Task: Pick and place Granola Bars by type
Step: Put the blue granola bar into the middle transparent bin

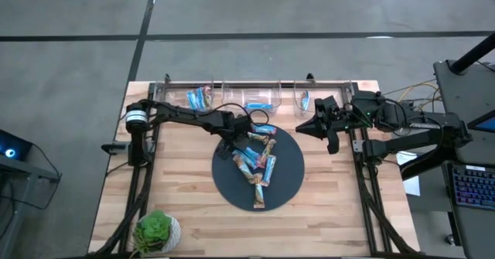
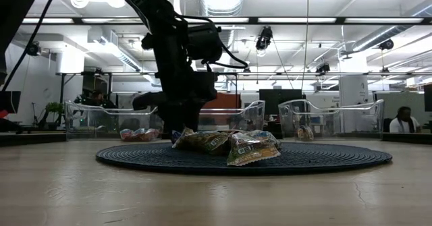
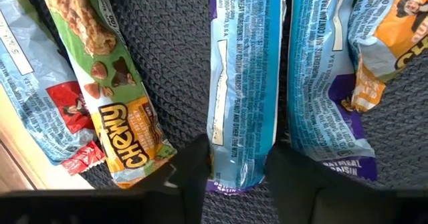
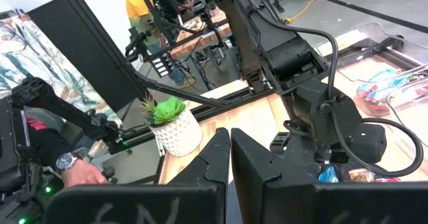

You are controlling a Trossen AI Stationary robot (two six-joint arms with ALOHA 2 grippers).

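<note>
The left end effector (image 3: 234,177) is down on the dark round mat (image 1: 288,183), its two fingers (image 3: 194,177) spread and straddling the end of a light blue granola bar (image 3: 242,77) that lies flat on the mat's woven surface; the fingers stand on either side of the wrapper and have not closed on it. Just beside that bar, off one finger, lies a green and orange bar printed "Chewy" (image 3: 107,97), and beyond it a pale blue bar with a red patch (image 3: 47,97) reaching over the mat's edge onto the wooden worktop (image 1: 186,212). Off the other finger lies a second blue bar with a purple end (image 3: 321,83), with an orange-wrapped bar (image 3: 391,37) partly over it. From above, the pile of granola bars (image 1: 257,160) stretches across the mat away from this end effector toward the worktop's near edge. Behind it, along the far edge, stands a row of clear bins (image 1: 259,97); some hold blue bars (image 1: 199,98). The right end effector (image 1: 303,127) hangs at the mat's far right rim, clear of the pile, its fingers (image 4: 217,160) pressed together and pinching nothing. A potted plant (image 1: 157,230) stands at the near left corner.
</note>
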